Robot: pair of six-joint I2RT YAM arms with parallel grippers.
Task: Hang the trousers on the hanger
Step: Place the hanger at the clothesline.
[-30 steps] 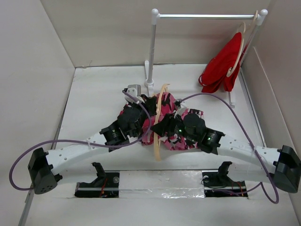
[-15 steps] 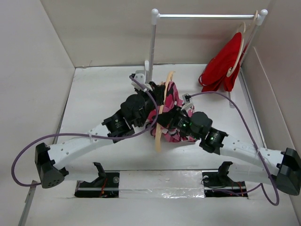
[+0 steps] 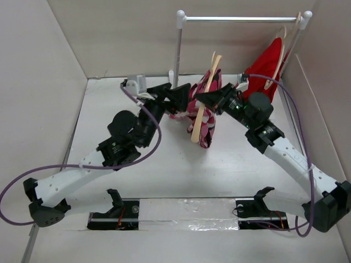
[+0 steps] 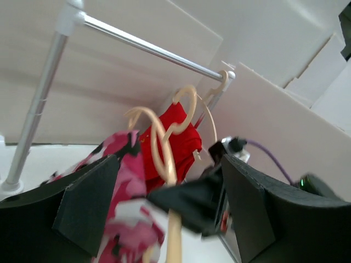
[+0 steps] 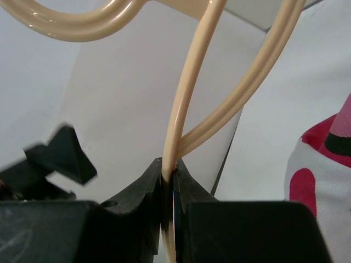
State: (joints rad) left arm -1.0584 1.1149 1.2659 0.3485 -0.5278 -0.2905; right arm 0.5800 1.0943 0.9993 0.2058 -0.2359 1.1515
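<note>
The hanger (image 3: 196, 127), pale and thin, hangs tilted in the air under the rail. The camouflage trousers (image 3: 207, 130) are draped over it. My right gripper (image 3: 204, 99) is shut on the hanger's thin rod, and the right wrist view shows the hanger (image 5: 176, 126) pinched between the jaws of the gripper (image 5: 168, 176), with the trousers (image 5: 323, 170) at the right edge. My left gripper (image 3: 184, 96) stands open just left of the trousers. In the left wrist view its fingers (image 4: 88, 208) straddle the trousers (image 4: 123, 181) and hanger (image 4: 163, 156) without touching them.
A white rack has its rail (image 3: 241, 19) across the back and a post (image 3: 177, 52) behind the left gripper. A red garment (image 3: 262, 74) hangs on another hanger (image 3: 281, 52) at the rail's right end. White walls enclose the table on both sides.
Both arms have risen, and the right has moved toward the back right, carrying the hanger and trousers off the table to just under the rail. My left gripper has opened; my right has closed on the hanger.
</note>
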